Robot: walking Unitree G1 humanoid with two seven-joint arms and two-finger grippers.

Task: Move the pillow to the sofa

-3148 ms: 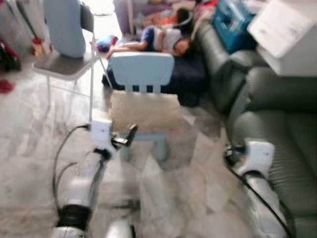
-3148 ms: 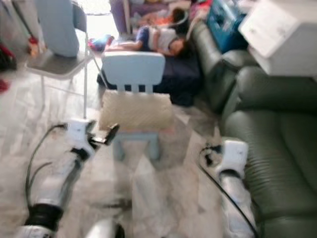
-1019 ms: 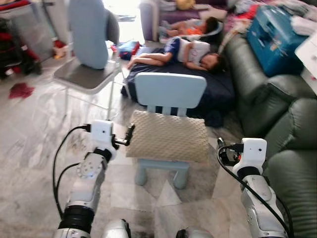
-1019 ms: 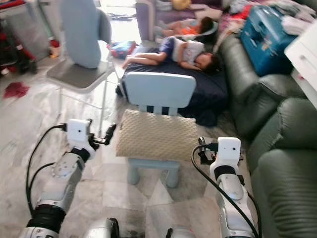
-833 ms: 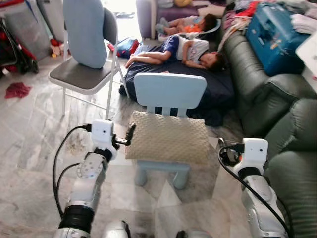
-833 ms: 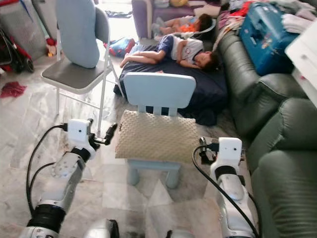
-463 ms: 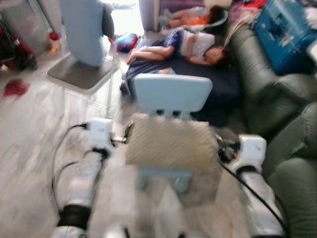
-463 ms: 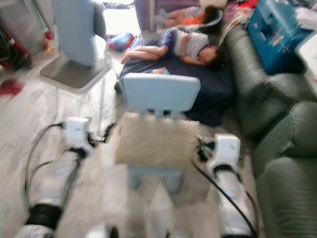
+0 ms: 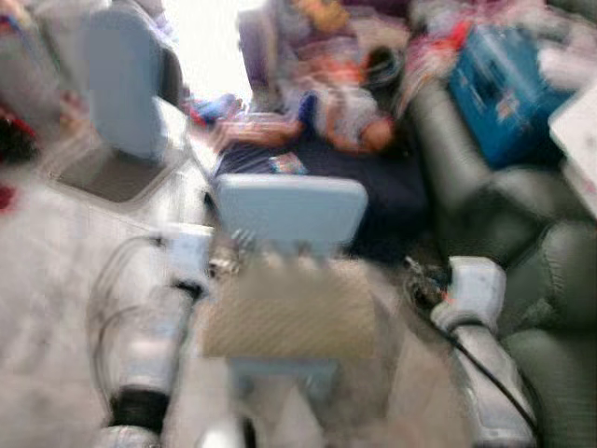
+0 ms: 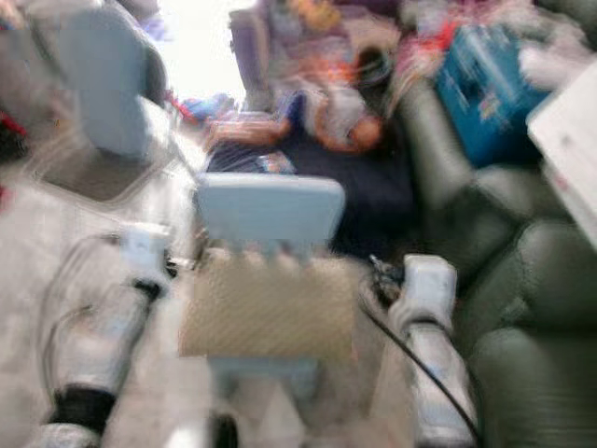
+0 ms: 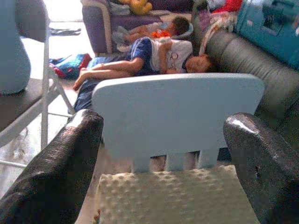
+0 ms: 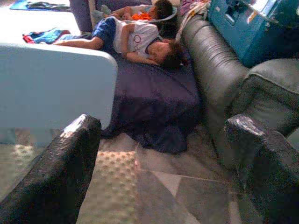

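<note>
The beige dimpled pillow (image 9: 291,313) lay on the seat of a small pale-blue child's chair (image 9: 290,213), between the two arms. The left gripper (image 11: 163,154) stood wide open beside the pillow's left edge, holding nothing; the right gripper (image 12: 163,154) was equally wide and empty by its right edge. Beyond the chair, a person (image 12: 133,39) lay on a dark navy mattress (image 12: 154,93). The dark green sofa (image 9: 550,280) stood to the right, with a blue case (image 9: 504,89) on it farther back.
</note>
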